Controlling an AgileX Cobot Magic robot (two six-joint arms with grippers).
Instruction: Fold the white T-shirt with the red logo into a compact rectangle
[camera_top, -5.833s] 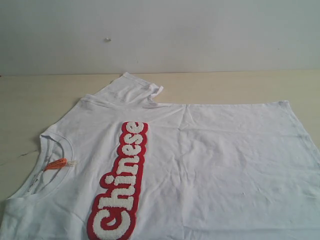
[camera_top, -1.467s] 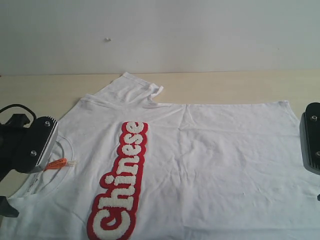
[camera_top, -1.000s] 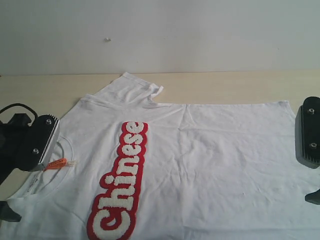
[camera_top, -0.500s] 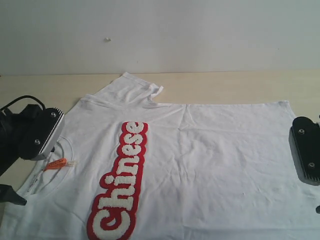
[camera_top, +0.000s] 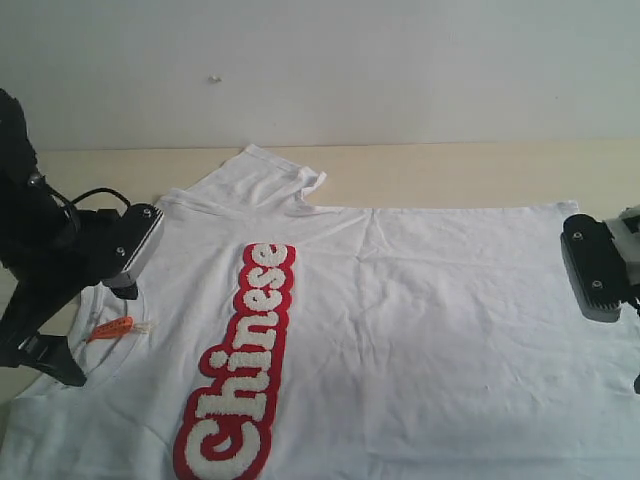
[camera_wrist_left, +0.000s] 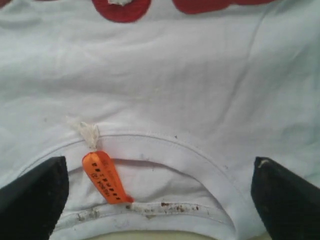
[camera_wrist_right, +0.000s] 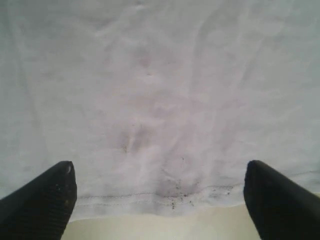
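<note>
Two grippers in frame, both with jaws spread wide and nothing between them.

Left gripper: black fingers stand on either side of the ribbed collar, at the desk's left edge. Whether the tips touch the cloth cannot be told. The orange neck tag lies inside the collar, closer to one finger than the other, with a frayed white thread knot at its upper end. Dark specks run along the inner collar seam. Beyond the collar, the lower curves of the red logo show in the left wrist view.

Right gripper: the fingers flank the stitched hem, at the desk's right edge. A strip of bare desk shows just past the hem. A few dark specks and faint creases mark the cloth here. Contact with the cloth cannot be told.

White T-shirt: lies spread flat, front up, neck toward the left edge and hem toward the right edge. The logo reads "Chinese" in fluffy white letters on a red band, running from the near edge toward the far edge. The far sleeve points toward the far edge, its cuff slightly turned. Light wrinkles cross the body of the shirt. Behind the far edge stands a pale wall.
</note>
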